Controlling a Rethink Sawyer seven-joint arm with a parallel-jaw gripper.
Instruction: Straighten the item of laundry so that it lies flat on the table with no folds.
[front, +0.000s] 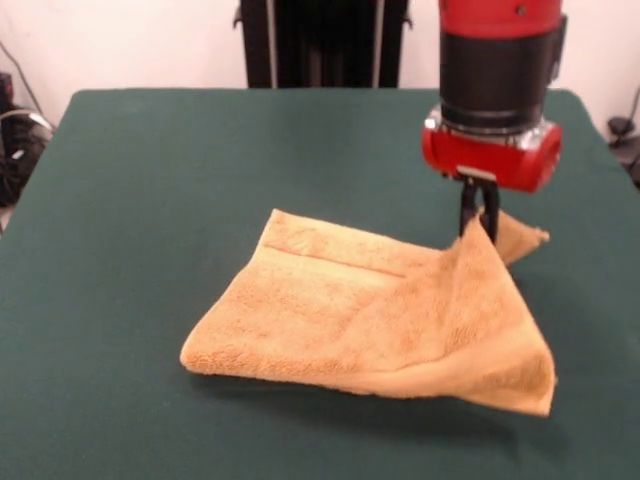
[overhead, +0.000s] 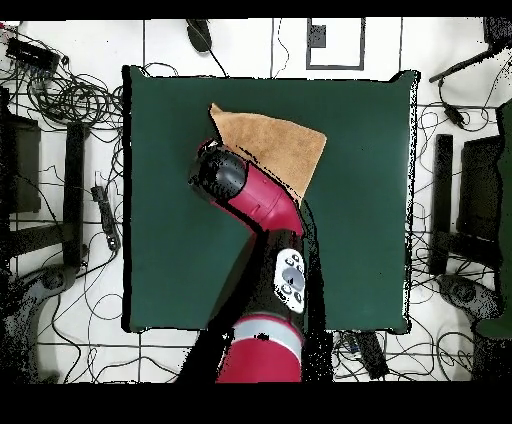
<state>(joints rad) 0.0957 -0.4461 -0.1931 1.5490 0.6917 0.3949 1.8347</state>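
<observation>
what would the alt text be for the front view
A red and black robot gripper pinches a peak of an orange-tan towel, lifting that part off a dark green table. The rest of the towel lies folded over on the cloth, with one corner poking out behind the gripper.

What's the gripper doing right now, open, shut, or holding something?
Gripper: shut on the towel, pinching a raised fold of it above the table.
</observation>
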